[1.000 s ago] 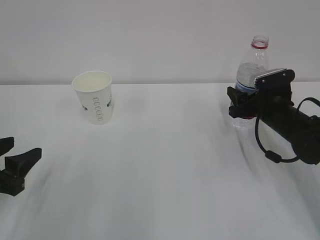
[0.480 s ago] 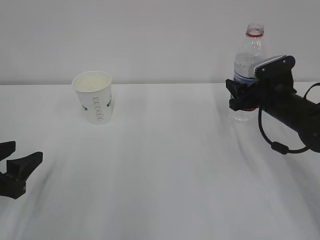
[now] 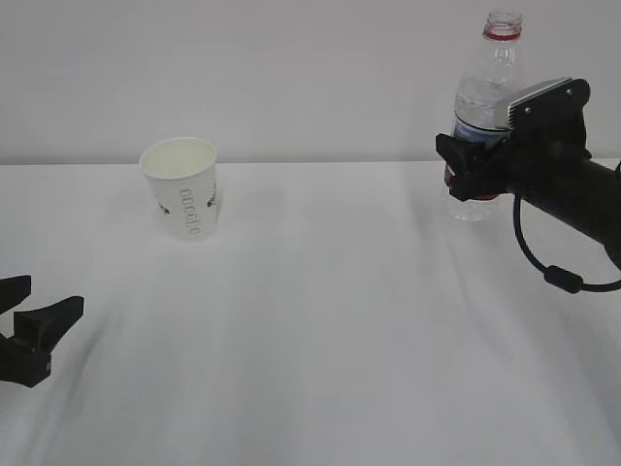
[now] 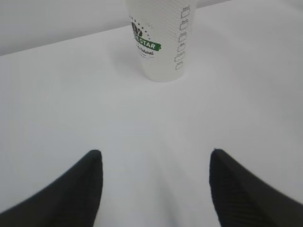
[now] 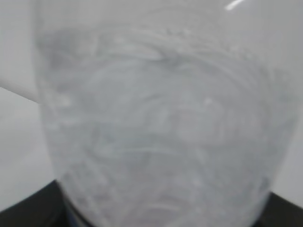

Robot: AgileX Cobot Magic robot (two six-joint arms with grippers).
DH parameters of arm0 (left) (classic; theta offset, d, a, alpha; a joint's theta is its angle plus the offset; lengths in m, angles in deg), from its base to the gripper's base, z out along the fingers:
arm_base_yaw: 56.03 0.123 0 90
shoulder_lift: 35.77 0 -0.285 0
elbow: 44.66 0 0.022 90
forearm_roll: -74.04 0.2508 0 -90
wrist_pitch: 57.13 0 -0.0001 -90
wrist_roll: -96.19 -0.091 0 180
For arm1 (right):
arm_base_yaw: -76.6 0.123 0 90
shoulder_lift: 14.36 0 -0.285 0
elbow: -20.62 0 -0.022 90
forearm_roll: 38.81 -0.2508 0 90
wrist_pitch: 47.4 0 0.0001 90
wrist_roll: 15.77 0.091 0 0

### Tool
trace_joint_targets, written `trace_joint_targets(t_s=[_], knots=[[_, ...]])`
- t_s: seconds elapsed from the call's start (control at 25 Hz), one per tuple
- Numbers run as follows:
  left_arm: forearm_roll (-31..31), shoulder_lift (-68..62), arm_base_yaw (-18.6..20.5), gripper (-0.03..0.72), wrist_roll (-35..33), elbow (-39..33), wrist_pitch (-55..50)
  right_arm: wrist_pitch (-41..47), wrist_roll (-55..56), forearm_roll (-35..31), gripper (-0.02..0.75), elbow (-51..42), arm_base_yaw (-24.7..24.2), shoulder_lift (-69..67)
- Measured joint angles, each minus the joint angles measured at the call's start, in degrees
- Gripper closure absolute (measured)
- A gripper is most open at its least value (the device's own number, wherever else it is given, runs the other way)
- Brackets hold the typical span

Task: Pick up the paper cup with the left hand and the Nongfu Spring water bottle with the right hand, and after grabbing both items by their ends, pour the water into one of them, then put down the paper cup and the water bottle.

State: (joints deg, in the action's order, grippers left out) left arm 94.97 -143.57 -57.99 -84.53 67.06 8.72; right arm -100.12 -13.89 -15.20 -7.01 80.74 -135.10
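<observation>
The paper cup (image 3: 182, 189) stands upright at the back left of the white table, white with green lettering. In the left wrist view the paper cup (image 4: 161, 38) is straight ahead and well beyond the fingers. My left gripper (image 3: 44, 299) (image 4: 155, 153) is open and holds nothing, low near the table's left front. My right gripper (image 3: 468, 177) is shut on the lower body of the Nongfu Spring water bottle (image 3: 488, 83). The bottle is upright, capless, with a red neck ring, and lifted off the table. Its clear wall and the water (image 5: 161, 127) fill the right wrist view.
A plain white wall (image 3: 310, 68) rises behind the table's far edge. The white tabletop (image 3: 330, 320) spreads between the two arms. A black cable (image 3: 558, 277) loops under the right arm.
The right gripper has risen with the bottle, lifting it off the table. The left gripper and the cup have stayed put.
</observation>
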Motion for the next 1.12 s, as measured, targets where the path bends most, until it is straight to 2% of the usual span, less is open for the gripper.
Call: trace_joint_targets(t_s=[0.36, 1.12], knots=[[0.13, -0.12, 0.0, 0.172, 0.0, 0.12, 0.0, -0.1, 0.48, 3.0, 0.276, -7.1, 0.0, 7.38], [1.73, -0.31, 0.0, 0.172, -0.11, 0.12, 0.0, -0.1, 0.48, 2.88, 0.277, -21.61, 0.0, 23.45]])
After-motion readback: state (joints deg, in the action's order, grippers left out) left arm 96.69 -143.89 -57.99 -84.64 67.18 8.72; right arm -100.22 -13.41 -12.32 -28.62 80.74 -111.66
